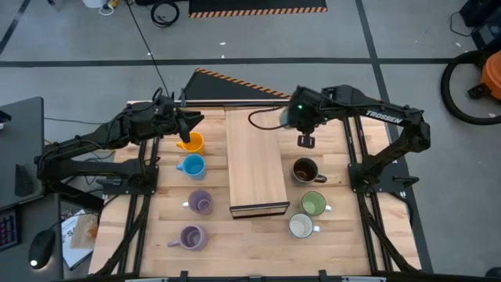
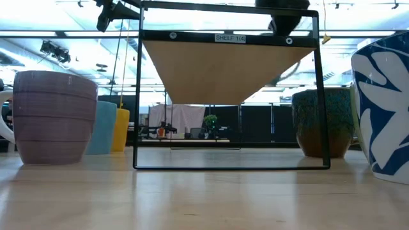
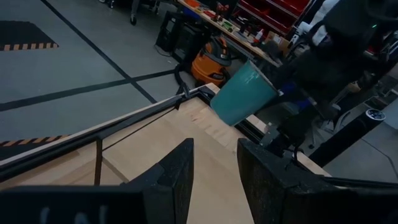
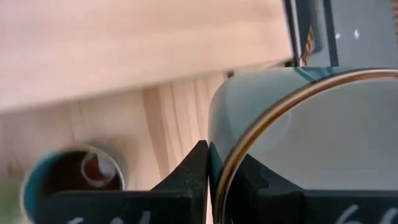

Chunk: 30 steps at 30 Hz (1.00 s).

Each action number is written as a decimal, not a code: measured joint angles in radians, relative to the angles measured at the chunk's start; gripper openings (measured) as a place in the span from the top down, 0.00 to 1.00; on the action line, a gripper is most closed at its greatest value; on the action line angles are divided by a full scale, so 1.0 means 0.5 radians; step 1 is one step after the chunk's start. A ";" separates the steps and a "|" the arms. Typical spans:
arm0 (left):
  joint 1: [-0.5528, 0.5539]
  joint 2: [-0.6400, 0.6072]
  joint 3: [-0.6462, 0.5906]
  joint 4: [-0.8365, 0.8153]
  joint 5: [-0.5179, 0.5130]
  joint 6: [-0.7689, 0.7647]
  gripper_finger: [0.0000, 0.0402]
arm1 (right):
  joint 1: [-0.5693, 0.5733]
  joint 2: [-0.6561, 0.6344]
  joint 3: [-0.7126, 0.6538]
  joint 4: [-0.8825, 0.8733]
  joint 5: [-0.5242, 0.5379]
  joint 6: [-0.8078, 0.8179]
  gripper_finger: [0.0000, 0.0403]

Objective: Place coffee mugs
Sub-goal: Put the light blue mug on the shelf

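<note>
High view: we see the wooden board (image 1: 256, 163) lying lengthwise down the middle of the surface (image 1: 250, 243). On its left sit four mugs in a column: orange mug (image 1: 191, 142), light blue mug (image 1: 192, 166), then two lavender mugs (image 1: 200, 202) nearer the front edge. On the right sit the dark brown mug (image 1: 304, 170), light green mug (image 1: 314, 204) and a white mug (image 1: 301, 226). The left gripper (image 1: 188, 123) is held well above the orange mug. The right gripper (image 1: 293, 117) is beside the board's far right corner, carrying a pale teal mug (image 1: 287, 117).

Low view: we note a lavender mug (image 2: 54, 116) at the near left, with the light blue (image 2: 102, 127) and orange (image 2: 119, 130) ones behind it. The brown mug (image 2: 321, 122) stands at right, and a white mug with blue pattern (image 2: 382, 105) looms closest. The board's end (image 2: 227, 70) fills the centre.

Left wrist view: the left arm's fingers (image 3: 174, 180) are spread apart, grasping nothing. Across the board we see the teal mug (image 3: 244, 93) held in the air by the other arm.

Right wrist view: the right arm's fingers (image 4: 193, 171) are clenched on the teal mug's rim (image 4: 273, 115), one inside, one outside. The brown mug (image 4: 71, 177) shows below on the surface.
</note>
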<state>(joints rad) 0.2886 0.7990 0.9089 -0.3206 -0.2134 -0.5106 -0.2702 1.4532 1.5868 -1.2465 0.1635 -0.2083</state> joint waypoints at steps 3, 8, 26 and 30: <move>0.001 0.001 0.000 0.000 -0.001 0.001 0.68 | 0.012 0.001 0.020 0.111 -0.038 0.039 0.90; 0.001 0.001 0.000 0.001 -0.008 0.021 0.68 | 0.014 0.003 0.020 0.258 -0.070 0.060 0.90; -0.001 0.037 -0.001 -0.010 -0.006 0.005 0.68 | 0.017 0.557 0.569 0.130 -0.153 0.048 0.90; -0.023 0.038 -0.001 -0.014 -0.006 -0.003 0.68 | -0.009 0.598 0.582 0.074 -0.171 0.035 0.90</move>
<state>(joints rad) 0.2769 0.8181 0.9085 -0.3276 -0.2165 -0.5120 -0.2749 1.7523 1.8780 -1.2095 0.0781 -0.1910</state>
